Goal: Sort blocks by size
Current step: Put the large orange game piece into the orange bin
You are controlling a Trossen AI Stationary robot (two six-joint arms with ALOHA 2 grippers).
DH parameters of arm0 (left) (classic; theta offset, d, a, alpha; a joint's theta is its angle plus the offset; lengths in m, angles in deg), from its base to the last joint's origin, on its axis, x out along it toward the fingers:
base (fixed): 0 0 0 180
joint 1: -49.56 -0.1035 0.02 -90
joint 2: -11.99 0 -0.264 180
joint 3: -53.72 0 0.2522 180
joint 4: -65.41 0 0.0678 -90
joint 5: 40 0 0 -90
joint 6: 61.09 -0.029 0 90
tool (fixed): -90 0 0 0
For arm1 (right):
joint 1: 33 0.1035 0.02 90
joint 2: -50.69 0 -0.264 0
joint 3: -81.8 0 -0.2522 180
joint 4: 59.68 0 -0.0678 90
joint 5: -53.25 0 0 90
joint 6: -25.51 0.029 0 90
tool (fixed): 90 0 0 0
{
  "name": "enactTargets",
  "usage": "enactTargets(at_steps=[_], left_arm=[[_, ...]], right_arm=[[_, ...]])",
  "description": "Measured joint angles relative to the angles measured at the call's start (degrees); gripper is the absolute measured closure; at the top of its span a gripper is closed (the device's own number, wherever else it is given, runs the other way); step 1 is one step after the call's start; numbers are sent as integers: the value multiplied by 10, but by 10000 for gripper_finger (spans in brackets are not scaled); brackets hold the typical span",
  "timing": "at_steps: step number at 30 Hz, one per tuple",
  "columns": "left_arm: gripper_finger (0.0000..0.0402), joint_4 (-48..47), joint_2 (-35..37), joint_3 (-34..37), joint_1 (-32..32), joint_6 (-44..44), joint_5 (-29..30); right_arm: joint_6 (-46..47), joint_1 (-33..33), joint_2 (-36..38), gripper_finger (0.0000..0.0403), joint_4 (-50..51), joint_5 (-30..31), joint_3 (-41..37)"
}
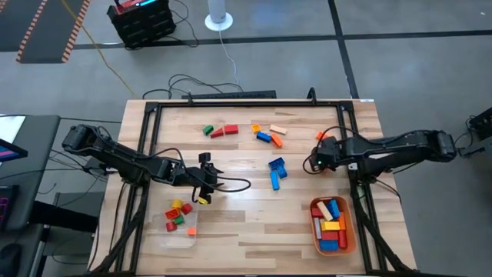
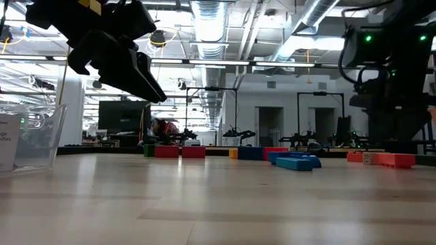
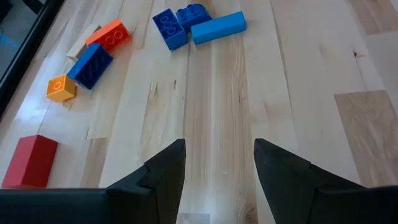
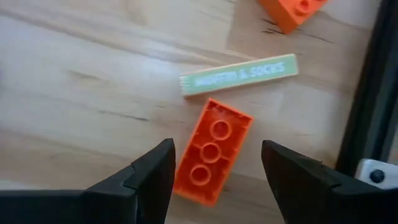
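Jaws spread, right gripper (image 4: pixel 214 180) hovers over orange brick (image 4: pixel 211 152) (three-studded) — untouched.

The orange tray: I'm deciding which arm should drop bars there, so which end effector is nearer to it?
Right. The right end effector hovers over an orange brick not far from the orange tray; the left end effector sits far across the table.

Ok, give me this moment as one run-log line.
left gripper: open, empty, over bare wood | right gripper: open, over long orange studded brick, not gripped | orange tray: holds long bricks
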Motion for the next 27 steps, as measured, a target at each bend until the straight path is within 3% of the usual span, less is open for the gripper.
enactTargets(at_steps=[15,19,23,27], left_arm=[[217,-8,0,0,0,2,0],[217,-11,0,0,0,2,0],[217,-11,0,0,0,2,0],[217,-10,0,0,0,2,0]], right_arm=[[-25,-10,-135,141,-45,-14,0],[-64,-10,-135,174,-61,-33,0],[-119,-10,-135,237,-85,-55,1],[-131,-9,-128,245,-90,-69,1]])
